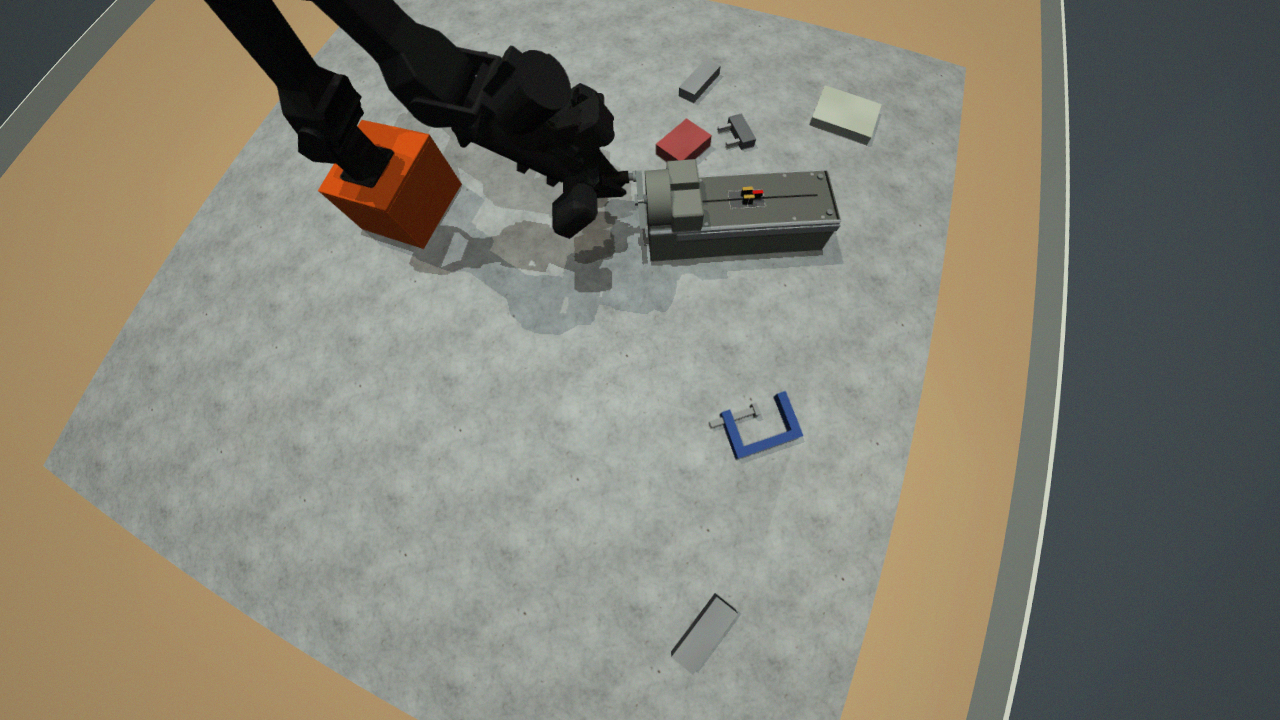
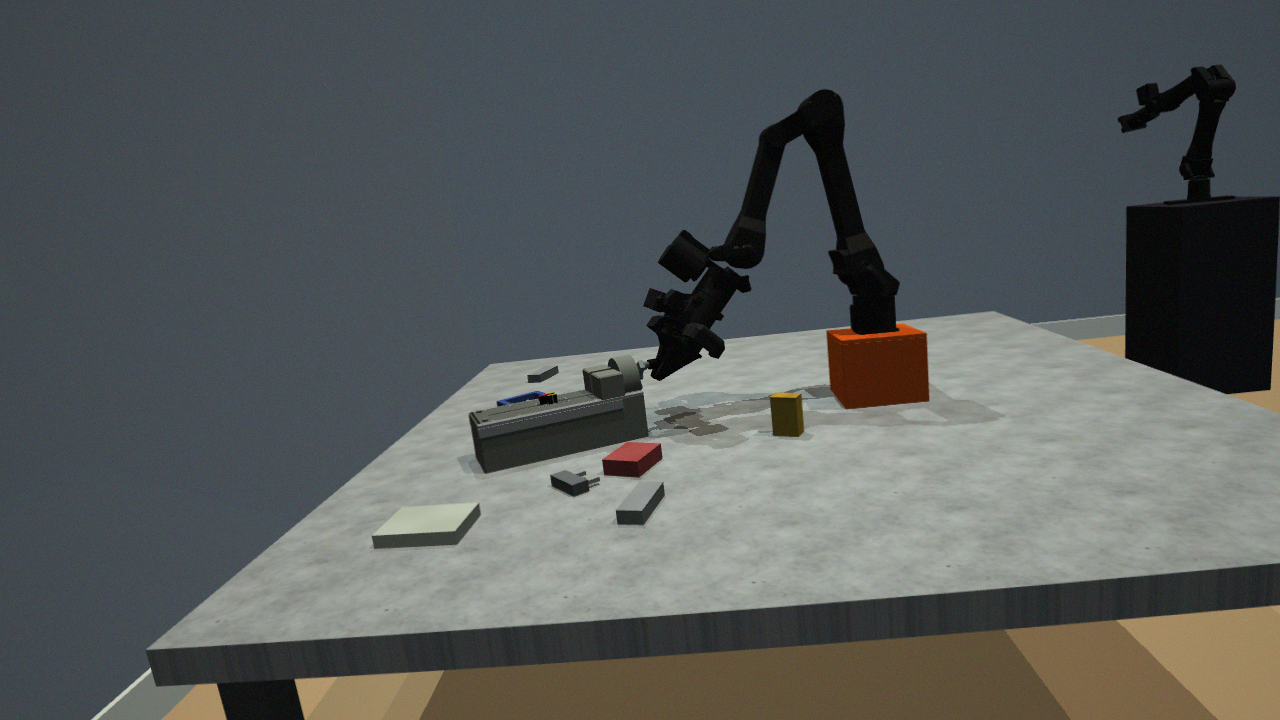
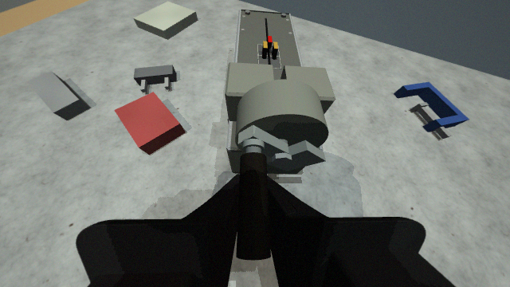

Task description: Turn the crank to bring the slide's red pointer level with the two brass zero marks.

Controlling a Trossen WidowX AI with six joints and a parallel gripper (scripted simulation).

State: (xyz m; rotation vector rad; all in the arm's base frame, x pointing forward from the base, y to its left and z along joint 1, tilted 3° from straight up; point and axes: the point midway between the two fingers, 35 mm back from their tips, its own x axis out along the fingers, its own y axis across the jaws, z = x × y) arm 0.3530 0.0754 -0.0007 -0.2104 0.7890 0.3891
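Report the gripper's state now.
Gripper: closed on the crank's black handle.

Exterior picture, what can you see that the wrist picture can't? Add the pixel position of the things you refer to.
Only the exterior view shows the orange block point(image 2: 878, 371) under the arm, the yellow block point(image 2: 786, 415) and another arm point(image 2: 1208, 125) on a black stand point(image 2: 1199, 295).

Only the wrist view shows the free end of the dark crank handle point(image 3: 253, 249), between the jaws.

Both show the crank machine point(image 2: 559, 437) point(image 3: 282, 100), red block point(image 2: 631, 458) point(image 3: 148, 119), cream block point(image 2: 426, 524) point(image 3: 165, 17) and blue clamp point(image 2: 517, 399) point(image 3: 444, 104).
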